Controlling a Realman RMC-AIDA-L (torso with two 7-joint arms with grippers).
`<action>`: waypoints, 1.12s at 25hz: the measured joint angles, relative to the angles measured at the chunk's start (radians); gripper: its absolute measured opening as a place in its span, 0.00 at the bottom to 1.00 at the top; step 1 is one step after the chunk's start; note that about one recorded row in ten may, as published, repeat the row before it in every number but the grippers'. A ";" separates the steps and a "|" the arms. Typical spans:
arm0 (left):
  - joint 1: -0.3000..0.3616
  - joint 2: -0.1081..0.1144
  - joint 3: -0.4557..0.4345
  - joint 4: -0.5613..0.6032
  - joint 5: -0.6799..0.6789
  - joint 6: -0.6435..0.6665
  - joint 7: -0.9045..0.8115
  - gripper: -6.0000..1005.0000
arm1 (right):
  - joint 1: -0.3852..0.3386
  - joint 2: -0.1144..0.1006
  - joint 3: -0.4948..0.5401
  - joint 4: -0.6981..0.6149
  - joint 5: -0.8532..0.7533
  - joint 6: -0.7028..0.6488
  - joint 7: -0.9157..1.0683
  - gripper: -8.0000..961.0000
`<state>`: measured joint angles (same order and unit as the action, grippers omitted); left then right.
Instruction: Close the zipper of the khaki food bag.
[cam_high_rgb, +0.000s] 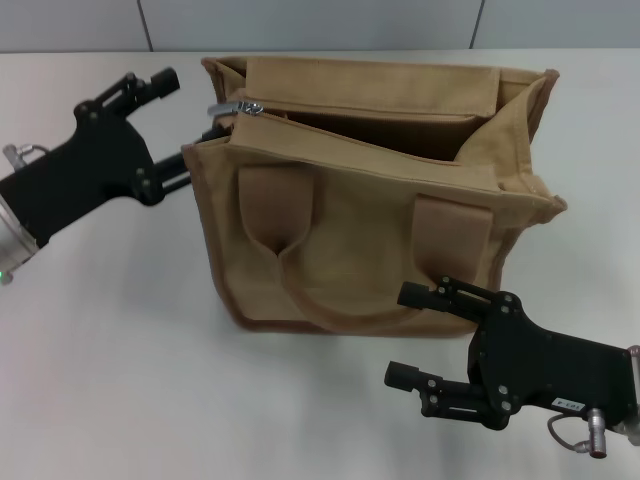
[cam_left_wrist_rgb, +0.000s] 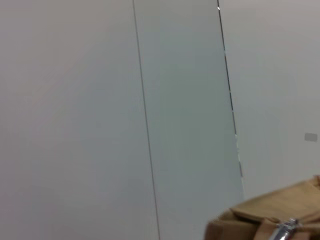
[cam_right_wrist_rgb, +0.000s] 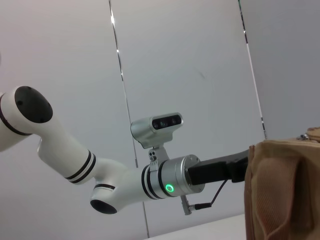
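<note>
The bag (cam_high_rgb: 370, 200) is stood upright mid-table (cam_high_rgb: 100, 380), top gaping, with the zipper (cam_high_rgb: 240, 106) slider parked at its left end. The left hand (cam_high_rgb: 185, 125) is spread around that left top corner, nothing clamped as far as can be seen. The right hand (cam_high_rgb: 415, 335) is held open by the front bottom edge, empty. Soft, floppy canvas is expected to buckle, so it's probably best braced while the small slick pull tab gets pinched.

The boxy canvas food bag (cam_high_rgb: 370, 200) is plain khaki with darker brown edge piping, and its zipper slider (cam_high_rgb: 238, 105) is shiny silver. Both metal claws are matte black, left claw (cam_high_rgb: 170, 125) and right claw (cam_high_rgb: 420, 335), above an off-white tabletop (cam_high_rgb: 120, 380).
</note>
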<state>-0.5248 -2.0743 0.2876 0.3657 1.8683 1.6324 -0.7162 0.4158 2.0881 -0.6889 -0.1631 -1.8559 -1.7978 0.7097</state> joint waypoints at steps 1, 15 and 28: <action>-0.005 0.000 0.001 0.000 -0.006 -0.005 -0.002 0.79 | -0.001 0.000 0.002 0.002 0.000 0.000 0.000 0.82; -0.021 0.000 0.012 -0.028 -0.003 -0.071 0.007 0.78 | -0.006 -0.001 0.012 0.037 0.000 0.003 -0.001 0.82; -0.018 -0.001 0.066 -0.057 -0.128 -0.014 0.016 0.71 | 0.010 0.000 0.014 0.039 0.011 0.005 -0.004 0.82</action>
<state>-0.5431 -2.0755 0.3539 0.3091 1.7405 1.6186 -0.6999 0.4258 2.0877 -0.6749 -0.1242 -1.8453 -1.7931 0.7061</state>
